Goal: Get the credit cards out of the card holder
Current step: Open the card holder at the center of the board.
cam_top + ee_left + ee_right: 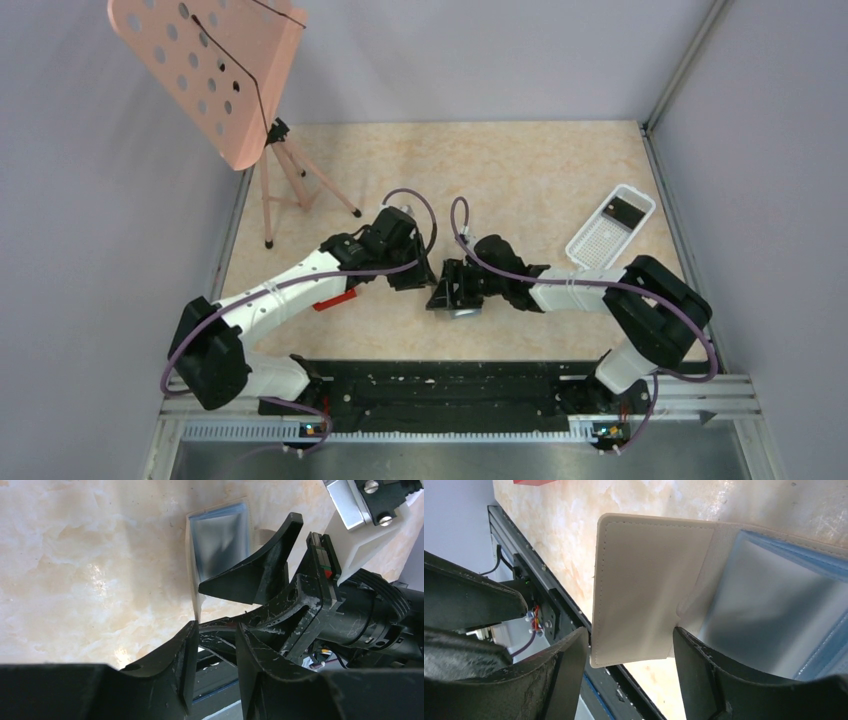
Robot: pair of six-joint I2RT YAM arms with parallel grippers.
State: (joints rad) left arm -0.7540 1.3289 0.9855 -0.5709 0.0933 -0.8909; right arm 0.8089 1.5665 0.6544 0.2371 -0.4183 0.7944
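Showing its pale outer flap, the card holder sits partly unfolded between the spread fingers of the right gripper, the left gripper just short of one edge with jaws apart, near the middle of the table; whether the right one clamps it cannot be told.

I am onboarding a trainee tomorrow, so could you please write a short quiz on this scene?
1. True or false: a dark card lies in the white tray.
2. The card holder is: A in the tray; B between the left gripper and right gripper; C in the far left corner.
3. What colour is the small object beside the left arm?
Key: 1 true; 2 B; 3 red.
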